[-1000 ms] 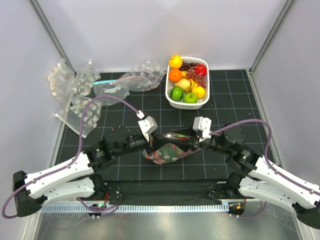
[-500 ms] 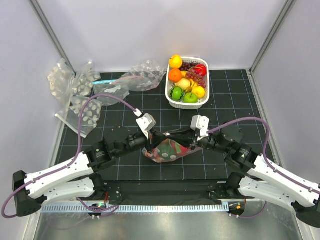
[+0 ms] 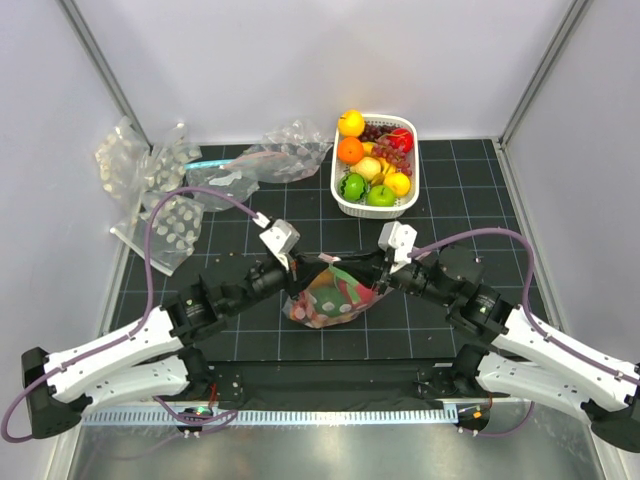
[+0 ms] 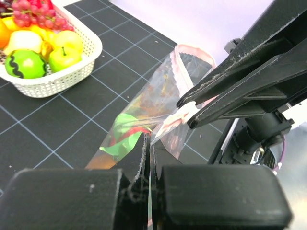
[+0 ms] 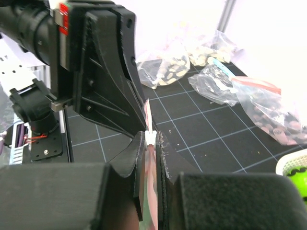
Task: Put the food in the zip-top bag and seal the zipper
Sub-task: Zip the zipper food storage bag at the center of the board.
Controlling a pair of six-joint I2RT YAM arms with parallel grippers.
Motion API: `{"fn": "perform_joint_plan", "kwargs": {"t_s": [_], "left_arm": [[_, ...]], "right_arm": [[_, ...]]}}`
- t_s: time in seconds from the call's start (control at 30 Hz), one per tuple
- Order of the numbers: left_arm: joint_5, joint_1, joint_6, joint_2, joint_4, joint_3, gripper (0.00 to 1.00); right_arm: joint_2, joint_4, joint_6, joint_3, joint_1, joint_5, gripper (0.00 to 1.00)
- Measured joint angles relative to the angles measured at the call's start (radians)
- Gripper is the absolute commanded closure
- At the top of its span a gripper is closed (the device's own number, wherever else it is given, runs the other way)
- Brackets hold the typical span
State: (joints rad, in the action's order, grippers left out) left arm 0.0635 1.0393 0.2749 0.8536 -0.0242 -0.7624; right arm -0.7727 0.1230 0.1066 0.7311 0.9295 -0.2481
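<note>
The zip-top bag (image 3: 322, 305) stands on the mat between my arms, with red, pink and green food (image 3: 338, 290) inside it. Its pinkish zipper (image 3: 331, 261) is bunched, with both grippers close together at it. My left gripper (image 3: 291, 275) is shut on the bag's left mouth corner; the left wrist view shows its gripper (image 4: 147, 140) pinching the clear film (image 4: 165, 91), with a green piece (image 4: 120, 139) behind. My right gripper (image 3: 367, 270) is shut on the zipper close to my left gripper; in the right wrist view, my right gripper (image 5: 151, 137) clamps the pink strip and a small white slider (image 5: 151, 136).
A white basket (image 3: 343, 201) of orange, yellow, green and red fruit and grapes stands at the back, also in the left wrist view (image 4: 72, 76). Several other clear bags (image 3: 160, 190) lie at the back left, seen in the right wrist view too (image 5: 182, 62).
Both grippers have moved a little away from the arm bases, holding the bag's mouth. The bag now stands more upright with the zipper still slack.
</note>
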Motion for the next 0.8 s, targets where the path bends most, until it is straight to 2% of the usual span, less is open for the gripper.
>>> {"fn": "perform_joint_plan", "kwargs": {"t_s": [0.27,0.47,0.67,0.8], "left_arm": [[0.067,-0.021,0.034,-0.037,0.000,0.015,1.00],[0.193,-0.046,0.094,-0.047,0.008,0.015,1.00],[0.243,-0.194,0.214,-0.032,0.072,0.015,0.99],[0.269,-0.255,0.297,-0.016,0.114,0.014,1.00]], "right_arm": [[0.010,-0.022,-0.012,0.000,0.001,0.084,0.99],[0.018,-0.040,-0.027,-0.001,0.001,0.161,0.99],[0.021,-0.062,-0.034,-0.014,0.001,0.233,0.99],[0.026,-0.065,-0.041,-0.020,0.001,0.293,0.99]]}}
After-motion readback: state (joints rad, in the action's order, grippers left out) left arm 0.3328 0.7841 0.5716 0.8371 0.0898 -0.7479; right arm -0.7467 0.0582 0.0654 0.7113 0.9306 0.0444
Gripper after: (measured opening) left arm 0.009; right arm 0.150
